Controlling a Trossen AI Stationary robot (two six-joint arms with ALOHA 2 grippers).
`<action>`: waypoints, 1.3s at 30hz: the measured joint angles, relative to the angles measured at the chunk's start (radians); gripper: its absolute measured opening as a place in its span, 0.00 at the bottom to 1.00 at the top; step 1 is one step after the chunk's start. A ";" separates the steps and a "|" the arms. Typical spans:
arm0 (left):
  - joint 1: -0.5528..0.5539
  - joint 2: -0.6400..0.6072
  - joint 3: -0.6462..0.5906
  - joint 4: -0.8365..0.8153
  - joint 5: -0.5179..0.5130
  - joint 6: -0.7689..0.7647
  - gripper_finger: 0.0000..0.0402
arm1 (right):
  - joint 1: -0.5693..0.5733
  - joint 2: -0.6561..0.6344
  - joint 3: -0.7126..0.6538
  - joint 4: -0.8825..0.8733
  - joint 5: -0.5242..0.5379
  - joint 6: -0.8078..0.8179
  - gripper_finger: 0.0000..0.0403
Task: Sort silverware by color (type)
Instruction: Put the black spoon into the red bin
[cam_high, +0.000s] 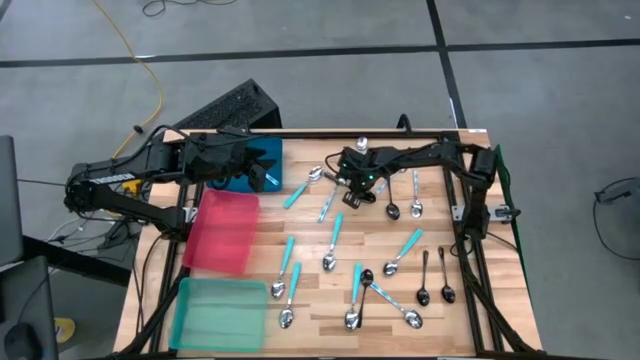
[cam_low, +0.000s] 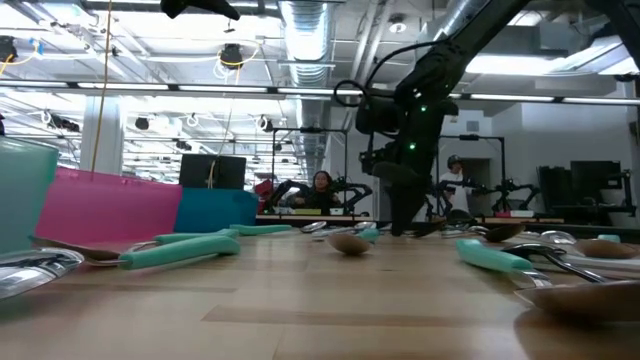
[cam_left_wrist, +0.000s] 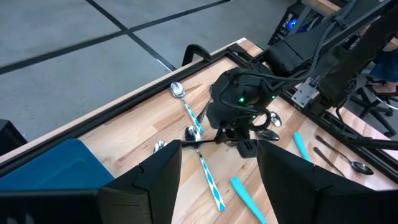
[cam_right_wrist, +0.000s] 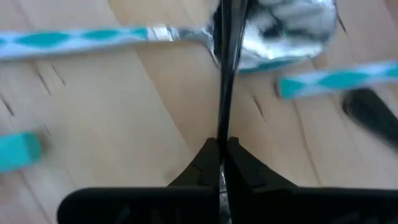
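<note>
My right gripper (cam_high: 350, 190) is at the table's far middle, shut on a black spoon (cam_left_wrist: 194, 144) that sticks out level toward the left arm. Under it lie two silver spoons with turquoise-patterned handles (cam_left_wrist: 186, 109) (cam_left_wrist: 209, 175). My left gripper (cam_left_wrist: 217, 186) is open and empty over the blue tray (cam_high: 240, 182) at the far left. Several more turquoise-handled spoons (cam_high: 333, 240), silver spoons (cam_high: 416, 195) and black spoons (cam_high: 424, 280) lie flat on the wooden table (cam_high: 380, 250). My right gripper pinches the black spoon's thin handle (cam_right_wrist: 224, 124) between its two shut fingers. The handle runs crosswise to the fingers (cam_right_wrist: 205, 168). The spoon is held about level just above the patterned spoons; which end is in the fingers I cannot tell.
A red tray (cam_high: 225, 232) and a teal tray (cam_high: 218, 312) lie along the table's left side, nearer than the blue one. A black frame (cam_high: 470, 215) runs along the table's right and far edges. Bare wood shows between the red tray and the spoons.
</note>
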 joint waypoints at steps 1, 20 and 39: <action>0.000 0.000 0.000 0.000 0.000 0.000 0.48 | -0.002 -0.016 -0.002 -0.018 -0.007 0.002 0.06; 0.000 0.000 0.000 0.001 0.001 -0.007 0.48 | 0.050 -0.229 0.001 -0.027 0.004 0.052 0.06; 0.000 0.000 0.000 0.001 0.006 -0.014 0.48 | 0.187 -0.040 0.191 0.250 0.036 -0.017 0.06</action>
